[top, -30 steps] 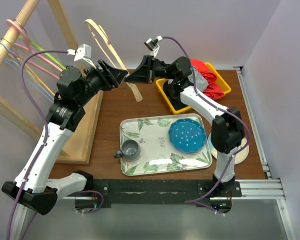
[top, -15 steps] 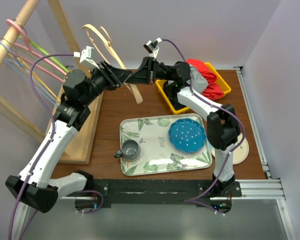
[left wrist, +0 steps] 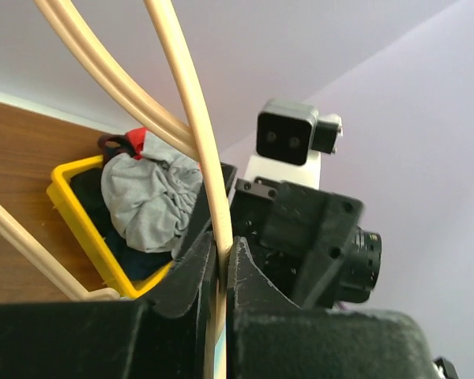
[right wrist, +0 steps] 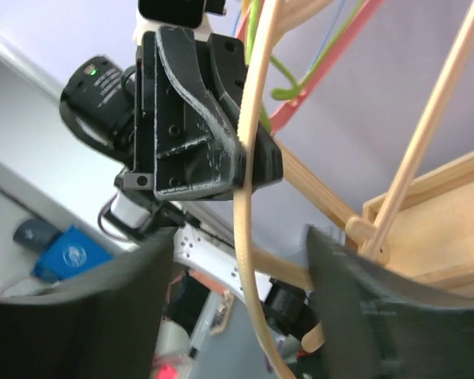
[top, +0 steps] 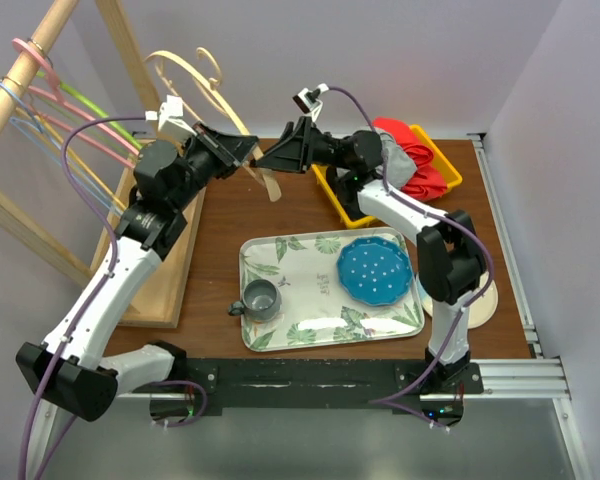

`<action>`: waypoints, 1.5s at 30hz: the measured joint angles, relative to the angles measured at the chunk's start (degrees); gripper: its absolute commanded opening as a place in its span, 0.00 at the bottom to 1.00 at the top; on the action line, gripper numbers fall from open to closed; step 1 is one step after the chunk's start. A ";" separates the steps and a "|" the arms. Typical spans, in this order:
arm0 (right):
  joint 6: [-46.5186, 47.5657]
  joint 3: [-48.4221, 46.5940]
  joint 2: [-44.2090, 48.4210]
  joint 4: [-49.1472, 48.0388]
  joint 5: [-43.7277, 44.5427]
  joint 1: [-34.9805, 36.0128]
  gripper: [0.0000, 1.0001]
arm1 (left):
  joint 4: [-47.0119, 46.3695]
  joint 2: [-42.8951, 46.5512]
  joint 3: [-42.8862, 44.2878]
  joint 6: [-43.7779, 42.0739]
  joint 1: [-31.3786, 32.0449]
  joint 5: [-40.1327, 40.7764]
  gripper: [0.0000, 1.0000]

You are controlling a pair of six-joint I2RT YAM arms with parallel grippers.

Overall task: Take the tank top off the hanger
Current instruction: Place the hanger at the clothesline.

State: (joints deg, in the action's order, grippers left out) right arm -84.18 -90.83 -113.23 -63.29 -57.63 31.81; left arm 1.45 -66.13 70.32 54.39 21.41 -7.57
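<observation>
The left hand (top: 246,157) is clamped on the bare, pale wooden hanger (top: 269,186), held above the desk (top: 220,215) at upper middle of the top view. The hanger's long axis slants from the hook at upper left down to the right. The right hand (right wrist: 241,292) has its fingers apart around the same rod, clear of it. A crumpled grey garment (left wrist: 146,205) lies in the yellow bin (left wrist: 69,209). A blue label (right wrist: 67,254), lower left in the right wrist view, is too blurred to read
</observation>
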 measured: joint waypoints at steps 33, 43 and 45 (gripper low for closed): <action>41.70 11.74 28.52 51.95 4.13 -4.46 0.99 | 5.51 -19.34 26.14 12.55 -15.02 23.93 0.00; 43.32 11.21 28.63 54.34 4.24 -4.44 0.99 | 5.01 -20.06 29.22 12.61 -17.55 23.19 0.00; 43.47 10.84 28.63 54.77 4.24 -4.46 0.99 | 4.13 -20.24 29.35 12.63 -17.66 23.17 0.00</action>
State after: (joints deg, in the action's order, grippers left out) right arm -40.71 -79.99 -84.60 -8.51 -53.39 27.35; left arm 5.58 -86.37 99.68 67.02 3.75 15.59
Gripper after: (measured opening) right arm 0.986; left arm 0.067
